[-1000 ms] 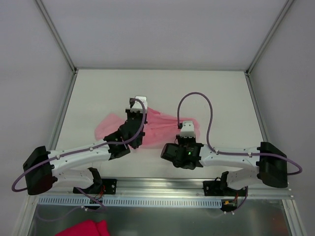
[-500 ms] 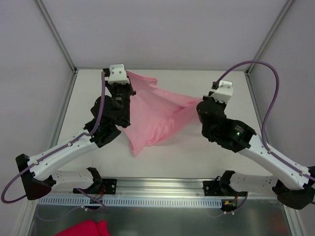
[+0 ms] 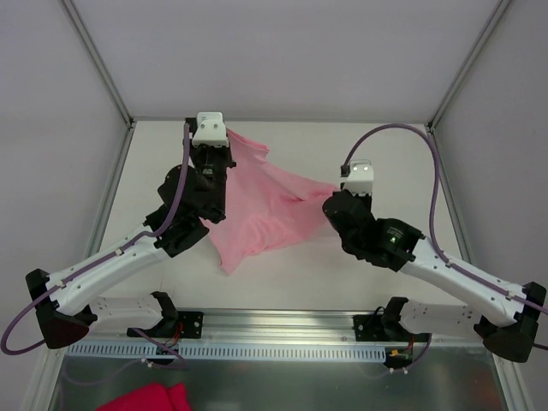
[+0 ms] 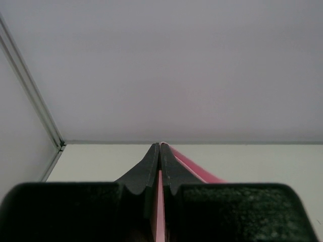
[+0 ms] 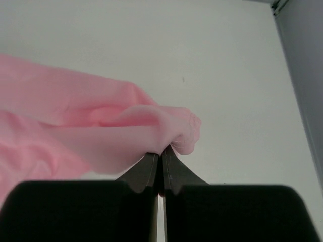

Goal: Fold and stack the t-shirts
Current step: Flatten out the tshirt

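Pink thin fabric: your t-shirt (image 3: 261,205) is strung between both hands above the white desk (image 3: 394,145), unfolded and wrinkled.
Left hand: your left hand (image 3: 224,135) is raised over the far-left part of the desk, its jaws pinched tight on an upper corner of the t-shirt. The left wrist view shows a pink strip (image 4: 189,169) clamped at the jaw tips (image 4: 160,147).
Right hand: your right hand (image 3: 339,183) sits right of centre, its jaws closed on a bunched fold of the t-shirt (image 5: 75,126), which puffs out just past the tips (image 5: 161,153).
Shirt shape: broad near the left hand and narrowing to the right hand. A lower point droops near-left, and you cannot tell if it touches the desk.
Elsewhere: a deep magenta cloth (image 3: 145,399) lies below the near rail, well apart.
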Motion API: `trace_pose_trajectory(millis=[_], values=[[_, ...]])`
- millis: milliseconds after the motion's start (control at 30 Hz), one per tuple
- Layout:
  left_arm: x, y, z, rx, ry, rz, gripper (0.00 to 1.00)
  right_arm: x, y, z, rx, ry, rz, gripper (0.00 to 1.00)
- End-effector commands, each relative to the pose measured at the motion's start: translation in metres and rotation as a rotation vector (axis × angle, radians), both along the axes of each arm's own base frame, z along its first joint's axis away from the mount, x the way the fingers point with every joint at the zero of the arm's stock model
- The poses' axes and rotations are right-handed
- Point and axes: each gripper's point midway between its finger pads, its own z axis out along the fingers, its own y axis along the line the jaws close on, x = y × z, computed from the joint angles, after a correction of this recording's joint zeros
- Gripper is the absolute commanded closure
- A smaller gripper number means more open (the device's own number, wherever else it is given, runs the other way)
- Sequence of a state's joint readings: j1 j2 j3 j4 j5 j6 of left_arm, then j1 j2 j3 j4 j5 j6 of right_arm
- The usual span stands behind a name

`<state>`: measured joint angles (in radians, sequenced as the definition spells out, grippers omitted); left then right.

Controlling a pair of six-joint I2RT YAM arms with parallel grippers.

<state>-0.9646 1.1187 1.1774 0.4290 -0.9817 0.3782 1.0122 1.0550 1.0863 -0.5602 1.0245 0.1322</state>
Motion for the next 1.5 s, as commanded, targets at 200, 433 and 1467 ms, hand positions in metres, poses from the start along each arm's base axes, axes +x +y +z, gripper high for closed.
trace_pose_trajectory(millis=[200,433,1467], values=[[0.003,-0.008,0.005,-0.004,-0.017,-0.038,1.00,-0.051,0.025,-0.063,0.001,-0.029,0.062,0.31],[0.009,-0.017,-0.006,0.017,-0.001,-0.038,1.00,-0.043,0.038,-0.070,-0.051,-0.055,0.042,0.13],[0.003,-0.016,-0.055,0.007,0.082,-0.066,1.00,0.037,0.076,-0.235,0.230,0.330,0.124,0.37]])
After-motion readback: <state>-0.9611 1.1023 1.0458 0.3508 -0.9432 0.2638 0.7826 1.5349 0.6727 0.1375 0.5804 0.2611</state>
